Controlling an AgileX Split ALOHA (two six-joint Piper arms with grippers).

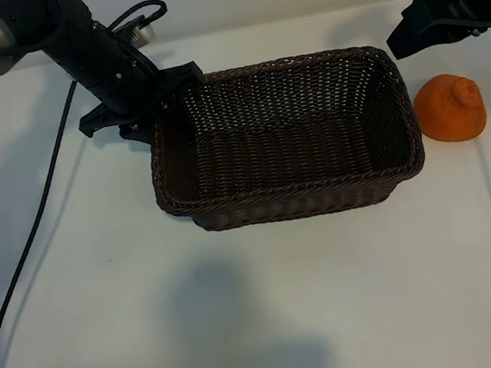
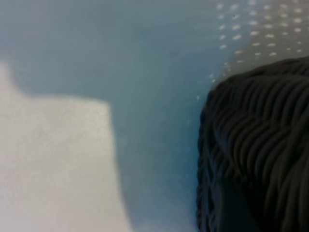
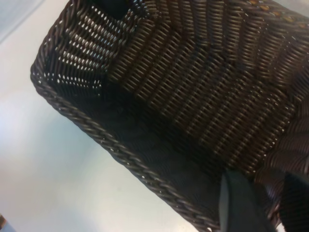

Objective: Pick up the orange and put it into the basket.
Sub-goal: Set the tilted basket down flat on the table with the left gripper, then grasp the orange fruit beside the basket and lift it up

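The orange [image 1: 450, 108] lies on the white table just past the right end of the basket [image 1: 294, 205], a dark brown wicker one that stands empty mid-table. My right gripper [image 1: 416, 32] hovers behind the orange, open with nothing between its fingers. In the right wrist view its dark fingers [image 3: 236, 203] hang over the basket's rim [image 3: 120, 150]. My left gripper [image 1: 140, 100] is at the basket's far left corner, fingers spread on either side of the rim and open. The left wrist view shows the basket's wall [image 2: 256, 145] close up and the table beside it, with no fingers in sight.
A black cable [image 1: 34, 241] runs across the table [image 1: 248, 330] on the left, from the left arm toward the front edge. Bare white tabletop lies in front of the basket and around the orange.
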